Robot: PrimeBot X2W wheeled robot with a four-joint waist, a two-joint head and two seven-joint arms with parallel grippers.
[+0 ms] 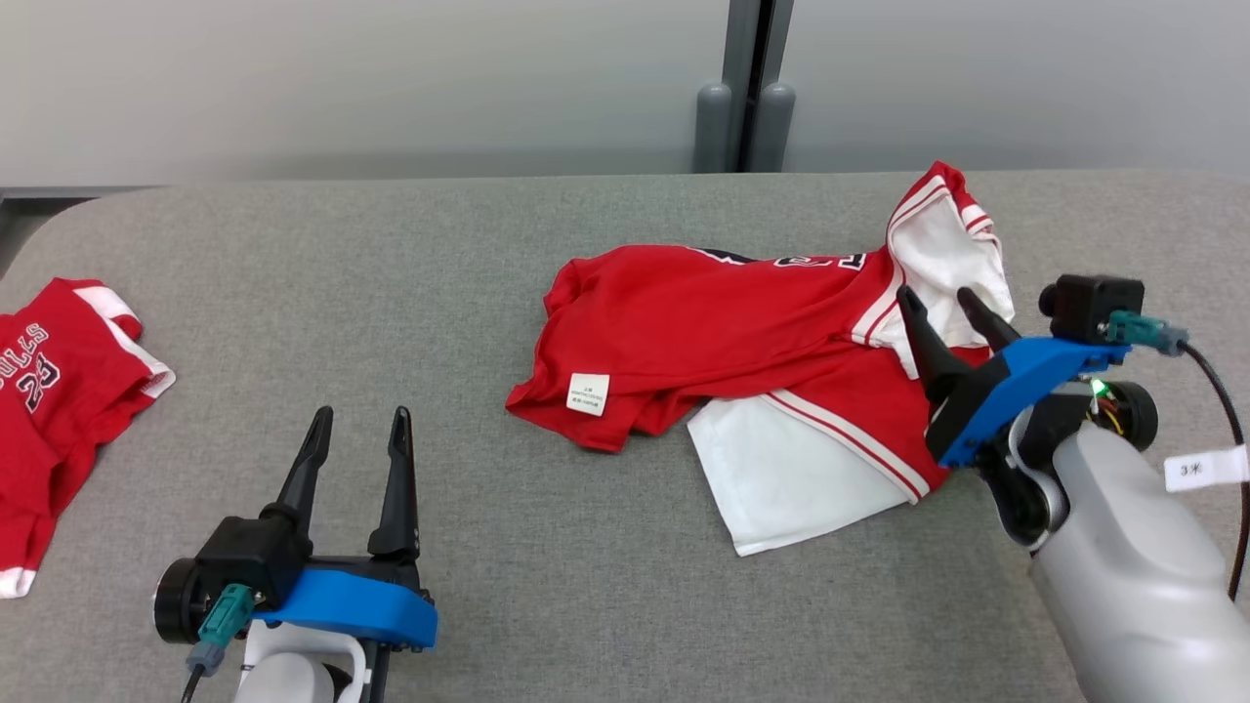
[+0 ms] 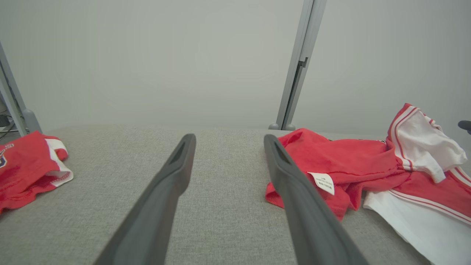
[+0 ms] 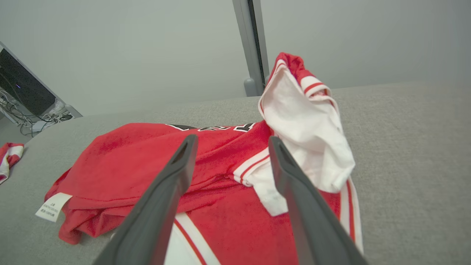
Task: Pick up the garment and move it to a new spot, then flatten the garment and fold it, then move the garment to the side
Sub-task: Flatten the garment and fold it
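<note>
The garment, a red and white jersey with a white care tag, lies crumpled on the right half of the grey table; a white sleeve with red stripes stands up at its far right end. My right gripper hovers over that right end, open, with nothing between its fingers. In the right wrist view the garment lies under and ahead of the fingers. My left gripper is open over bare table at the lower left, well clear of the garment.
A second red and white jersey lies at the table's left edge, also at the left of the left wrist view. A grey post stands behind the table's far edge against a pale wall.
</note>
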